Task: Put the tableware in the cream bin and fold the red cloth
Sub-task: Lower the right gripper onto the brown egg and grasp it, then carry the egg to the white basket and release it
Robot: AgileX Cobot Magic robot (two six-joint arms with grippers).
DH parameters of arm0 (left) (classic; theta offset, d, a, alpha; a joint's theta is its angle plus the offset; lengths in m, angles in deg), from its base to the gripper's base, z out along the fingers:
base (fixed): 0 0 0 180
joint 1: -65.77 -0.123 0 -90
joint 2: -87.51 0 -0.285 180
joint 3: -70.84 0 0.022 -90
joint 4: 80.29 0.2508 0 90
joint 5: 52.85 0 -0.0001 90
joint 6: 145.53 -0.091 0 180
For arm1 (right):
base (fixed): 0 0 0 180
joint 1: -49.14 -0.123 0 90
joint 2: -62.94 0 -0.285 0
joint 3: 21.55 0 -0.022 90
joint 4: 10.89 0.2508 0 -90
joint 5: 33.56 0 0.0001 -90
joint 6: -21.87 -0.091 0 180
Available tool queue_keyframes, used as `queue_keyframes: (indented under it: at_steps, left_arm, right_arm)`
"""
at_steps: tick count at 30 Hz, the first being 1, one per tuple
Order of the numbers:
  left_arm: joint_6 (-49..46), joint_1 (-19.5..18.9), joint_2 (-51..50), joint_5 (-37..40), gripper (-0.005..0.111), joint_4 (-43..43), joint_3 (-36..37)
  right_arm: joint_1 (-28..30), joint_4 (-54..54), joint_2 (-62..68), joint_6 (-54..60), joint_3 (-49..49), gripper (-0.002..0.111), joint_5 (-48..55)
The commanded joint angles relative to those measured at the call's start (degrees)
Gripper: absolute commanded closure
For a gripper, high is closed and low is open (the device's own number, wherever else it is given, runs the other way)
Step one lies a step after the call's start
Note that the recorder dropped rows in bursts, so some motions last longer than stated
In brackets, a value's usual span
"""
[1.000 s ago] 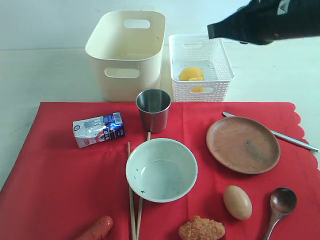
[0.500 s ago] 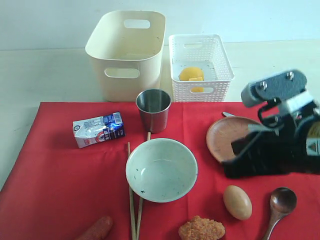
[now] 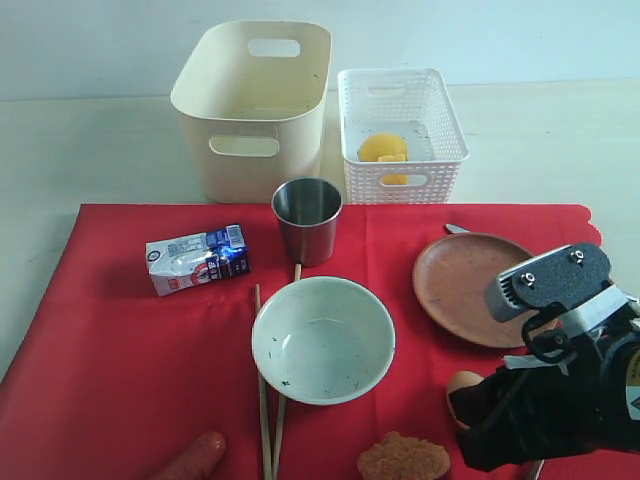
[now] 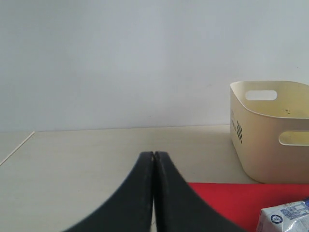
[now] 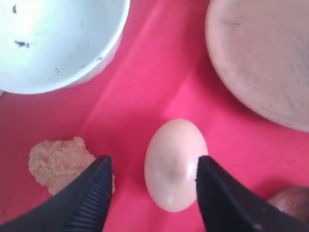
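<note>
The red cloth (image 3: 120, 350) lies flat under the tableware. On it are the steel cup (image 3: 307, 220), white speckled bowl (image 3: 322, 338), brown plate (image 3: 470, 285), chopsticks (image 3: 263, 400) and the knife's tip (image 3: 455, 229). The cream bin (image 3: 252, 105) stands behind the cloth. My right gripper (image 5: 152, 162) is open low over the cloth, its fingers either side of an egg (image 5: 175, 164) without touching it. The arm covers most of the egg (image 3: 462, 385). A dark spoon's bowl (image 5: 289, 203) shows beside one finger. My left gripper (image 4: 153, 154) is shut on nothing, off the cloth (image 4: 227, 198), away from the bin (image 4: 270, 130).
A white lattice basket (image 3: 402, 130) holding a lemon (image 3: 383, 148) stands right of the bin. A milk carton (image 3: 196, 258), a sausage (image 3: 195, 455) and a breaded fried piece (image 3: 403, 458) lie on the cloth. The fried piece (image 5: 60, 162) sits just outside one right finger.
My right arm came down from above the white basket to the cloth's front right, over the egg, hiding the spoon and part of the plate. Its jaws opened.
</note>
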Motion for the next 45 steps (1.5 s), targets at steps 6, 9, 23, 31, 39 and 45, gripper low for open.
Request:
queue_keyframes:
  at_steps: [6, 9, 23, 31, 39, 45]
  left_arm:
    - [-0.1, -0.1, 0.3, 0.1, 0.104, -0.8, 0.2]
    - [-0.1, -0.1, 0.3, 0.1, 0.104, -0.8, 0.2]
    - [-0.1, -0.1, 0.3, 0.1, 0.104, -0.8, 0.2]
    - [-0.1, -0.1, 0.3, 0.1, 0.104, -0.8, 0.2]
    - [-0.1, -0.1, 0.3, 0.1, 0.104, -0.8, 0.2]
    - [-0.1, -0.1, 0.3, 0.1, 0.104, -0.8, 0.2]
  right_arm:
    - [-0.2, -1.2, -0.4, 2.7, 0.3, 0.048, -1.9]
    - [-0.2, -1.7, 0.5, 2.7, 0.3, 0.048, -2.4]
    - [-0.2, -2.0, 14.3, 3.4, 0.2, 0.059, -9.8]
    - [-0.2, -1.8, 14.3, 3.4, 0.2, 0.094, -10.2]
    - [-0.2, -1.8, 11.0, 3.3, -2.6, 0.108, -10.8]
    - [-0.2, -1.9, 5.4, 6.8, -8.4, 0.108, -10.7]
